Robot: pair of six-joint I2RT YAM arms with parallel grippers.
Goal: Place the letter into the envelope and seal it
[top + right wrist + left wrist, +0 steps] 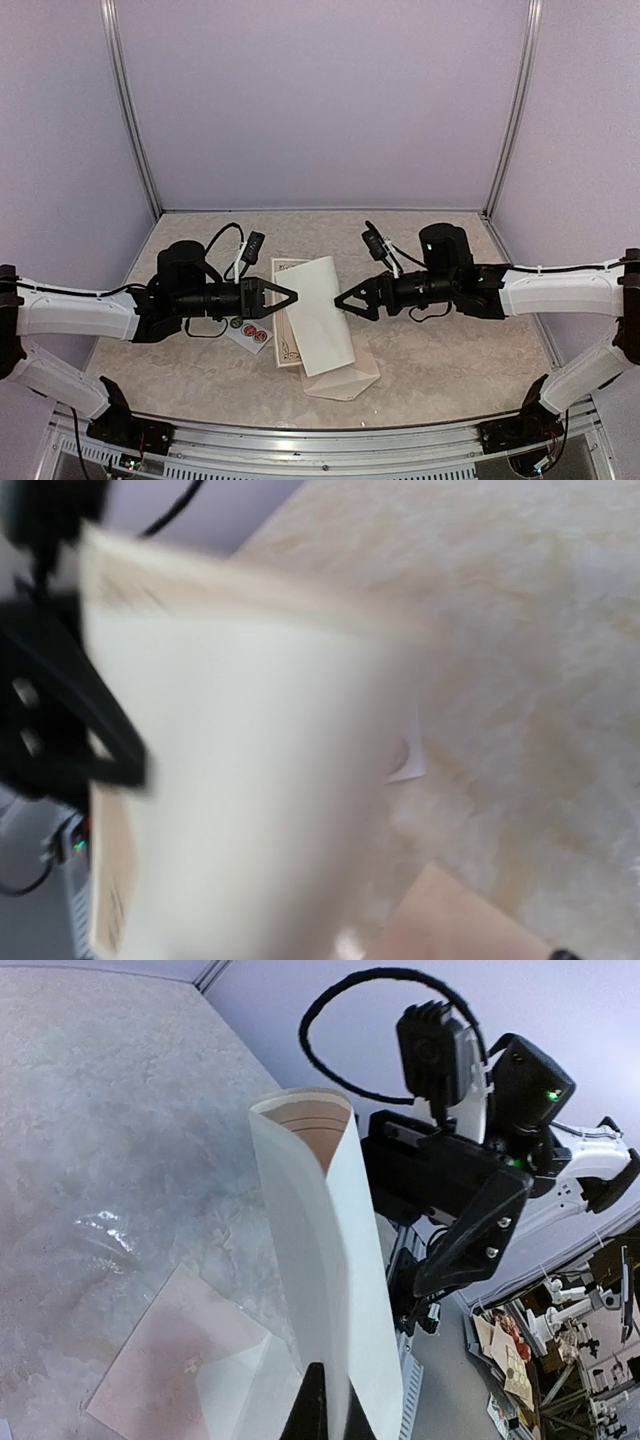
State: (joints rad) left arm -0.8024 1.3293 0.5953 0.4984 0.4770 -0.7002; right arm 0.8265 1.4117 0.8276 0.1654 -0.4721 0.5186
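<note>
The letter [322, 312] hangs folded over in the air, its white back outward and its bordered face showing along the left edge. My left gripper [296, 297] is shut on that left edge. In the left wrist view the letter [330, 1260] stands as a tall curl rising from my left gripper [335, 1400]. My right gripper [343, 301] is open just off the letter's right edge, nothing between its fingers. The pale pink envelope [348, 380] lies flat on the table beneath, also seen as the envelope [165, 1355]. In the blurred right wrist view the letter [230, 770] covers much of the left half of the frame and my own fingers are hidden.
A small white strip of round stickers [250, 334] lies on the table below my left gripper. The marbled table [450, 360] ends at purple walls behind and on both sides, with a metal rail [320, 440] along the near edge. A corner of the envelope [470, 920] shows at the lower right.
</note>
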